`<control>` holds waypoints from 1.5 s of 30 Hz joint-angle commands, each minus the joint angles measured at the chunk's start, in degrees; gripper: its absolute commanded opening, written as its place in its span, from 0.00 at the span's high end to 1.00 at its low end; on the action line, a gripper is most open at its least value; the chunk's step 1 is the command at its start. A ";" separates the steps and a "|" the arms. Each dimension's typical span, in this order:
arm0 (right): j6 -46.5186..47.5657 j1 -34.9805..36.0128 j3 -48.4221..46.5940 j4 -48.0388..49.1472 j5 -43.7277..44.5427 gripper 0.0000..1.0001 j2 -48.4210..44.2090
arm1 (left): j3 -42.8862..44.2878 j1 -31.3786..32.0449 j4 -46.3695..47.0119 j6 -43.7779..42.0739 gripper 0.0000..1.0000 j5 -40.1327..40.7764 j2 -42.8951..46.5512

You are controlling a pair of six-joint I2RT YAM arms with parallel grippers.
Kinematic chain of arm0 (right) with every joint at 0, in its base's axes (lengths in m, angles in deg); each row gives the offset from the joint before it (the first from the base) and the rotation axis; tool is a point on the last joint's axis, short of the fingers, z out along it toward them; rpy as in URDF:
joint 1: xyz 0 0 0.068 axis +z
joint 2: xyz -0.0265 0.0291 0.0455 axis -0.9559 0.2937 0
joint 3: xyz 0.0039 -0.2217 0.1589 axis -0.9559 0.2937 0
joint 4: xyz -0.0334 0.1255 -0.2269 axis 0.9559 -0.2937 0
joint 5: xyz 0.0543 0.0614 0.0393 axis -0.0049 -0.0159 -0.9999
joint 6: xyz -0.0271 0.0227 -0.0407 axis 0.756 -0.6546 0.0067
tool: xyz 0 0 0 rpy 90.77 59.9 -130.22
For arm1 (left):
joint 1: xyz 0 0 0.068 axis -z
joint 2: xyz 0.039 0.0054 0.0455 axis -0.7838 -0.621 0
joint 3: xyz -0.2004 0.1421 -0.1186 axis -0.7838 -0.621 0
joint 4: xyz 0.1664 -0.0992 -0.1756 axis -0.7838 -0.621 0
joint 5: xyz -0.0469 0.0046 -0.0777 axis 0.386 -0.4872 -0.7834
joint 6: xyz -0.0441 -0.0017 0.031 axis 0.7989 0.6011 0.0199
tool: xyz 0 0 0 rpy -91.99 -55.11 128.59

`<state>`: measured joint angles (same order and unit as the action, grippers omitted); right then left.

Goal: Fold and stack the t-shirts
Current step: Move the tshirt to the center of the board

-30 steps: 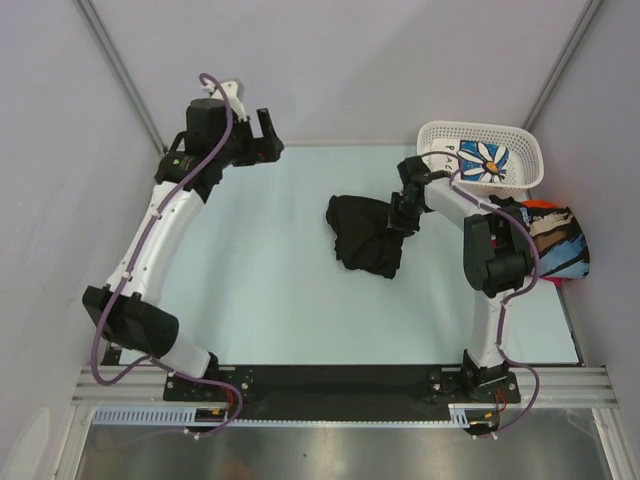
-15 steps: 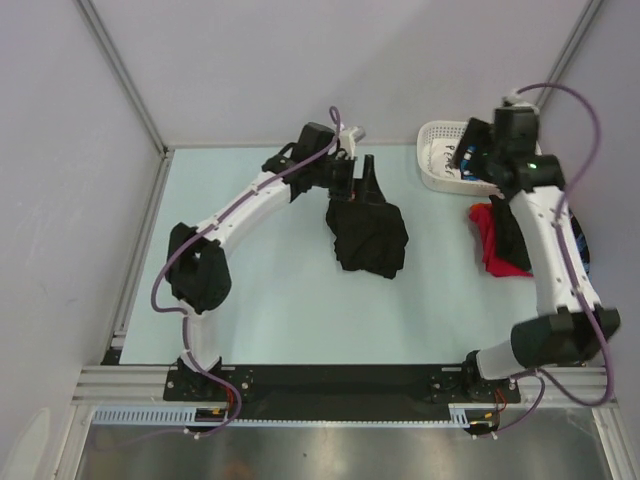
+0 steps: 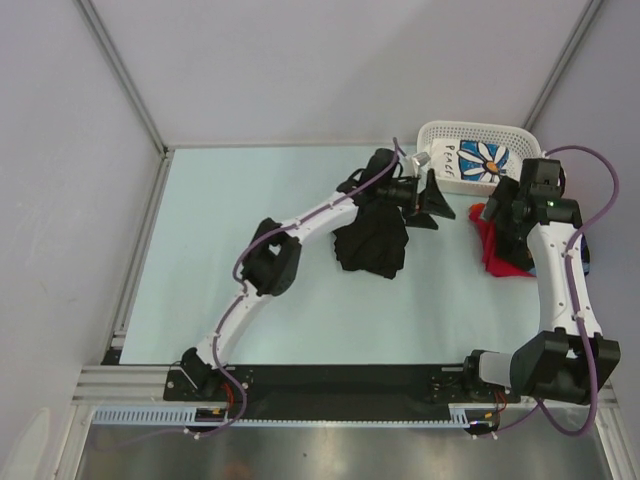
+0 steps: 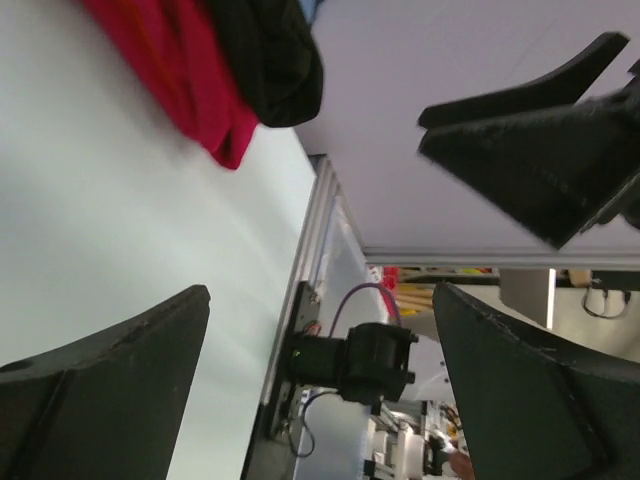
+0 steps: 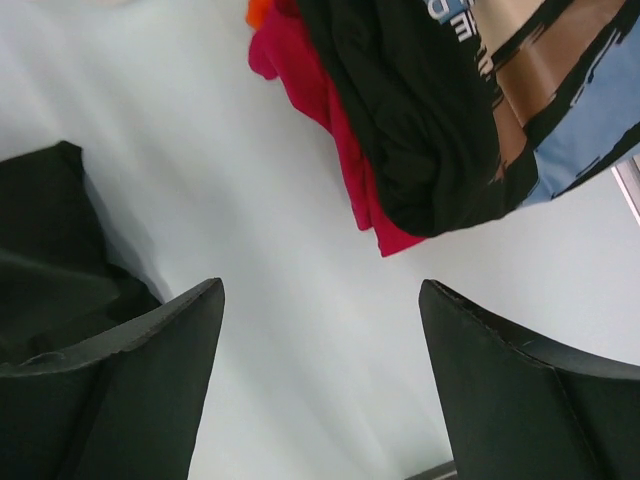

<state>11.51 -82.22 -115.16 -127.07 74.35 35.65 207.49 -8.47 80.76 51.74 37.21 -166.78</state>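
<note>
Barely begun: black shirt (image 3: 370, 245) lies crumpled left of the basket (image 3: 432, 131); left gripper (image 4: 320, 295) and right gripper (image 5: 320, 290) gape empty.

Matt cloth t-shirts (image 3: 370, 240), seemingly plastic basket (image 3: 480, 125)

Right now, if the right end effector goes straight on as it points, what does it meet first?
Probably bare table: the open right end effector aims down at it, with nothing in between. The red t-shirt lies just past that line; depth is unclear.
</note>
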 commanded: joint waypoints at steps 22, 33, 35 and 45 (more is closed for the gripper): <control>2.77 7.34 12.86 1.81 19.60 0.18 -0.51 | -8.90 -17.54 -2.52 -1.40 0.00 2.44 17.98; 1.01 23.18 10.67 1.20 42.35 0.17 12.31 | -7.22 -27.84 -6.75 -3.95 0.00 -1.60 23.96; 0.84 23.36 9.71 0.76 46.04 0.16 16.01 | -8.63 -28.10 -6.66 -4.13 0.00 -2.56 24.76; -3.11 25.12 5.23 -3.02 54.32 0.15 31.72 | -12.85 -29.51 -2.71 -1.16 0.00 -4.41 26.95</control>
<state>11.40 -58.16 -106.55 -128.46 122.07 61.71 194.24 -37.46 74.92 49.21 35.20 -143.63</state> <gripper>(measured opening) 0.843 0.996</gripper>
